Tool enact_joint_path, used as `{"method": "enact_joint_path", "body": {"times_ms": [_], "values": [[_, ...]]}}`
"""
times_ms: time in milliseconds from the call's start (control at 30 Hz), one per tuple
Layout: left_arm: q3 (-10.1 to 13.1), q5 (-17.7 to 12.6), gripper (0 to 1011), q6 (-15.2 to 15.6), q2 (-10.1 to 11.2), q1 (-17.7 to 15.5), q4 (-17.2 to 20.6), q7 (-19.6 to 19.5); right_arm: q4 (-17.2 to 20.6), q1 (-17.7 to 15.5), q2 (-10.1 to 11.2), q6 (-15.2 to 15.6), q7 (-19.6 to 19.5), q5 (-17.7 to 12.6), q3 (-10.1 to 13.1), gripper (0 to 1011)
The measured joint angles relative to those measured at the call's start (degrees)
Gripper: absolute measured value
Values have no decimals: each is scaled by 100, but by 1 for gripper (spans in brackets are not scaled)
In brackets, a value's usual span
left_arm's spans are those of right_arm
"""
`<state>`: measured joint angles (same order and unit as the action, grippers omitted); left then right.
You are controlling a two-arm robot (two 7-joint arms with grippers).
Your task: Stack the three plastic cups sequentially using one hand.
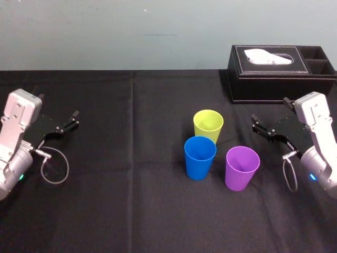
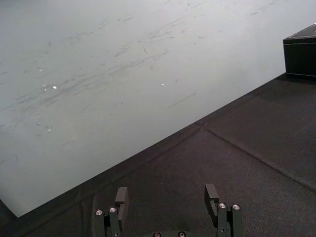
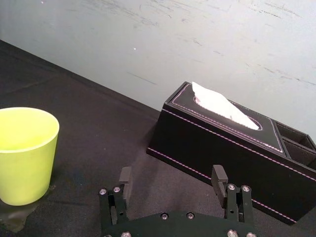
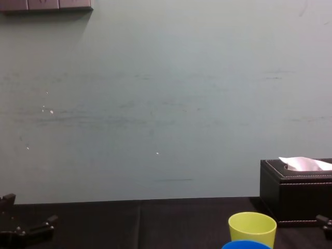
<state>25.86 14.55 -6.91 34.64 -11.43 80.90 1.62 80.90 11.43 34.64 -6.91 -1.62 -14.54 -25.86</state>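
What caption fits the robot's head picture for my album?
Yellow-green cup, blue cup and purple cup stand unstacked beside the open right gripper; left gripper open, far off.

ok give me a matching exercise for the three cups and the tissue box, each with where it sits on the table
Things:
1. yellow-green cup
2. blue cup
3. purple cup
4. tissue box

Places:
a. front left of the cup group
b. back right of the table, by the wall
c. rearmost of the cups
d. front right of the cup group

Pairs: 1-c, 2-a, 3-d, 4-b
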Motion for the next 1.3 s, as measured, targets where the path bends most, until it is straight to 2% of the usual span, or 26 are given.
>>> {"method": "enact_joint_path", "body": {"times_ms": [933,1167,1233,1300], "values": [[0,0,1011,0,0,0,0,0,0,0,-1,-4,7,0,4,1003],[0,0,1011,0,0,0,0,0,291,-188,110,-212,117,-42,253,1003],[0,0,1011,0,0,0,0,0,417,-293,171,-218,125,-77,330,1003],[0,0,1011,0,0,0,0,0,698,-569,328,-218,135,-157,498,1003]]}}
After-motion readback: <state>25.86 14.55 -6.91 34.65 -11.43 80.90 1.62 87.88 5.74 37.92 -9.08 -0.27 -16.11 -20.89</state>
